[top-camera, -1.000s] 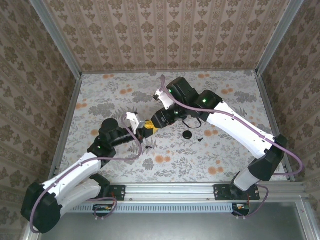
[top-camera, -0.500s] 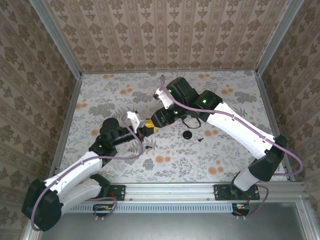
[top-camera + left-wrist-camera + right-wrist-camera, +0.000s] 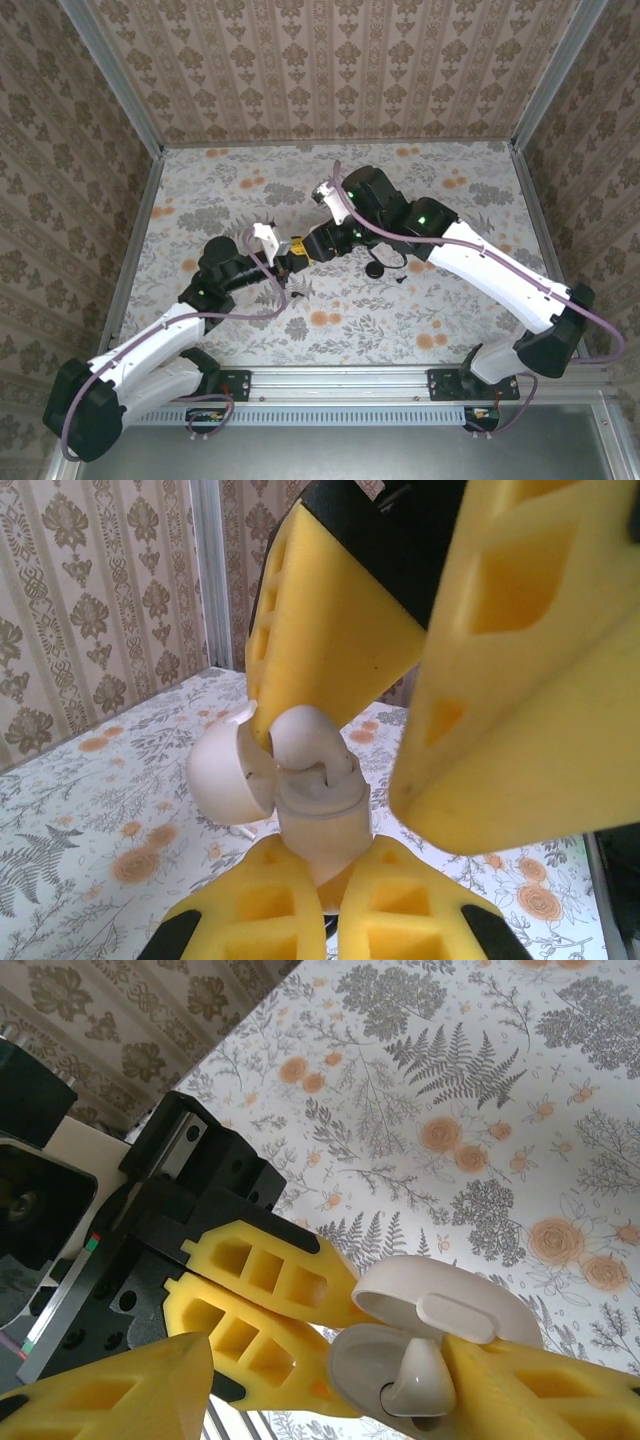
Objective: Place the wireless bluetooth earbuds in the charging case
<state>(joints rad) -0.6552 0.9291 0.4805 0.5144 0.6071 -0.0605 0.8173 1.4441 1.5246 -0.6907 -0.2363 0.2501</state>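
My left gripper point(image 3: 345, 855) is shut on the base of the white charging case point(image 3: 322, 815), held above the table with its lid point(image 3: 222, 777) hinged open to the left. One earbud point(image 3: 305, 738), white and rounded, stands in the case's well. My right gripper point(image 3: 325, 1360) is open around the case from above. One of its yellow fingers point(image 3: 330, 630) reaches down between lid and earbud and the other point(image 3: 530, 680) hangs apart at the right. In the right wrist view the earbud point(image 3: 420, 1380) leans against one finger point(image 3: 540, 1390) beside the open case point(image 3: 450, 1300). From above, both grippers point(image 3: 296, 252) meet mid-table.
A black round disc point(image 3: 375, 268) lies on the floral table point(image 3: 200, 200) right of the grippers, with a tiny dark speck point(image 3: 399, 279) just beyond it. A dark cable loop point(image 3: 385, 250) lies under the right arm. Patterned walls and metal rails point(image 3: 135, 230) enclose the table.
My right gripper's jaws have opened wider, and the right arm has shifted slightly to the right. The left gripper has kept still with the case.
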